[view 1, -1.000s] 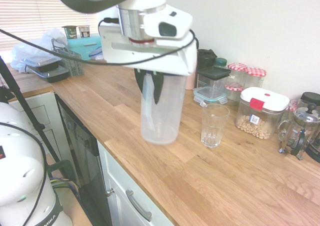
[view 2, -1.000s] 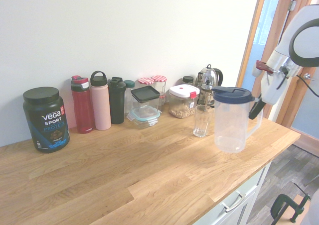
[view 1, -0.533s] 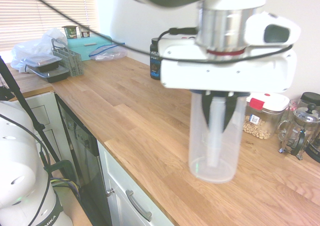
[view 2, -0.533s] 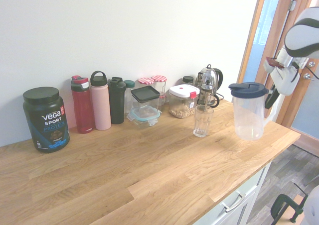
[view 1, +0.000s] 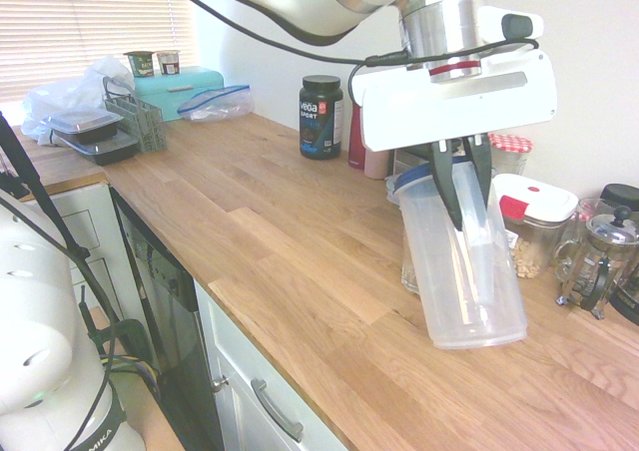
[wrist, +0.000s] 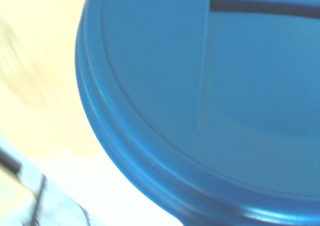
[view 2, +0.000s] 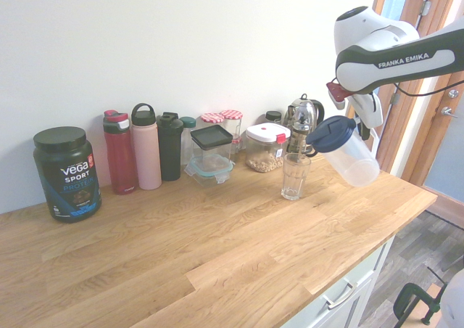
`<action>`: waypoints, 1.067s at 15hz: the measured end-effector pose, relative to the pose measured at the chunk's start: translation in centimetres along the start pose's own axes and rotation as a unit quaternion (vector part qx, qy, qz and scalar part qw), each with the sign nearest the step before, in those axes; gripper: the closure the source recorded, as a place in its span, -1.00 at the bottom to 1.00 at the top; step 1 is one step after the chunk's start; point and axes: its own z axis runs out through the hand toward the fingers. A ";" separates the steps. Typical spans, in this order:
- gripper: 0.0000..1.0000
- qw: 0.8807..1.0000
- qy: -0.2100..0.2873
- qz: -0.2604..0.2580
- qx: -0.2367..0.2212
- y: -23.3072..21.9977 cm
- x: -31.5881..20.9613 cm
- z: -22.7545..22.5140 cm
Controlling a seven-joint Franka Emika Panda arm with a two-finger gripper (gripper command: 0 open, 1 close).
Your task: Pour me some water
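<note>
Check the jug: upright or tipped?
Tipped. The jug hangs off the counter in the gripper, its blue lid leaning toward the glass.

pitcher [view 2: 345, 151] now tilted, beside glass [view 2: 294, 176]

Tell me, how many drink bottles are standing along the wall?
3, side by side at the wall: a red bottle, a pink bottle and a black bottle, between the protein tub and the food containers. More could hide behind the jars.
</note>
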 end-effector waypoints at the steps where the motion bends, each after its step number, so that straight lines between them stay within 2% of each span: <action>1: 1.00 1.000 -0.003 -0.005 -0.016 -0.2 0.2 -0.1; 8: 1.00 0.996 -0.025 -0.012 -0.087 -4.2 2.1 0.2; 14: 1.00 0.995 -0.028 -0.006 -0.093 -4.4 1.8 0.4; 16: 1.00 0.997 -0.014 0.018 -0.067 -2.9 0.6 -0.1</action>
